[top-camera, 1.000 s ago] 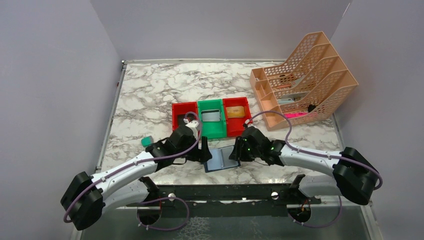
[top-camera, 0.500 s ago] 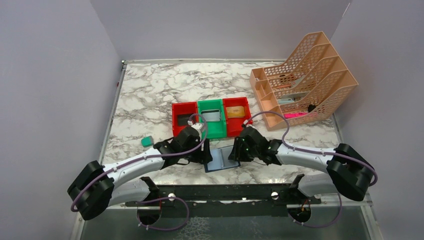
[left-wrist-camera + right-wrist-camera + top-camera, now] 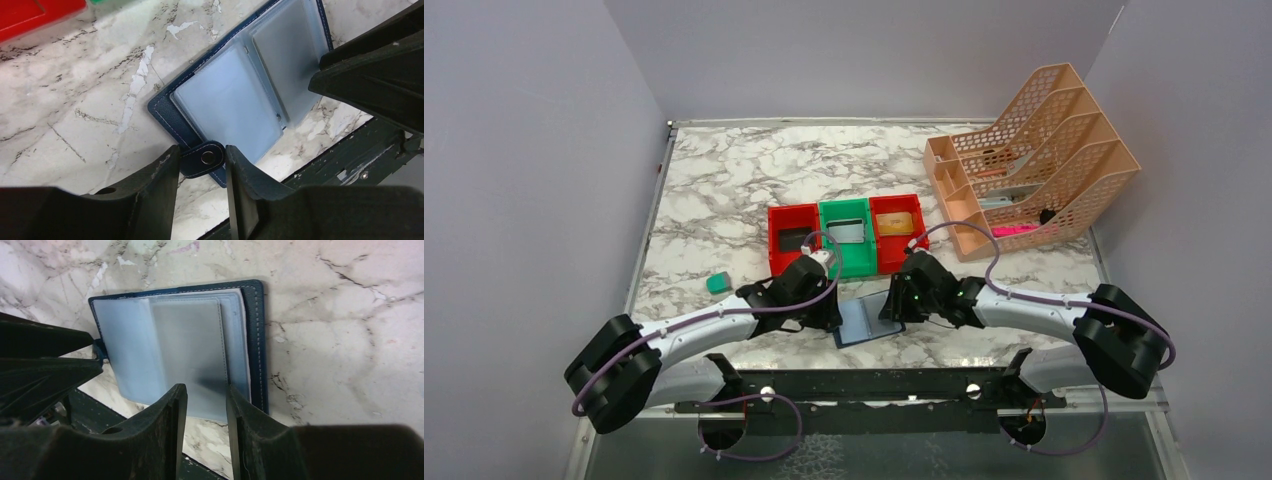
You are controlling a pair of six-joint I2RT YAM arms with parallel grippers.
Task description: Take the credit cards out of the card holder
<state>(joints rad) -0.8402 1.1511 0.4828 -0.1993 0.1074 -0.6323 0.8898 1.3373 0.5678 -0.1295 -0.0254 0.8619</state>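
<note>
The navy card holder point(image 3: 864, 322) lies open near the table's front edge, its pale blue-grey sleeves point(image 3: 227, 107) facing up with no card showing in them. My left gripper point(image 3: 201, 150) is at its left end, with the fingers closing around the snap tab point(image 3: 206, 158). My right gripper point(image 3: 206, 389) hovers low over the right half, jaws apart above a grey sleeve point(image 3: 192, 347). The credit cards lie in the bins: a black one point(image 3: 792, 238), a silver one point(image 3: 845, 232) and a gold one point(image 3: 898, 222).
Three bins stand in a row just behind the holder: red point(image 3: 776, 255), green point(image 3: 854, 265), red point(image 3: 906, 258). A small teal block point(image 3: 717, 283) lies to the left. A peach file rack point(image 3: 1034, 160) fills the back right. A black rail point(image 3: 874, 385) runs along the front edge.
My left gripper has moved down, onto the holder's left end, and its jaws have narrowed around the snap tab. The right gripper has barely shifted.
</note>
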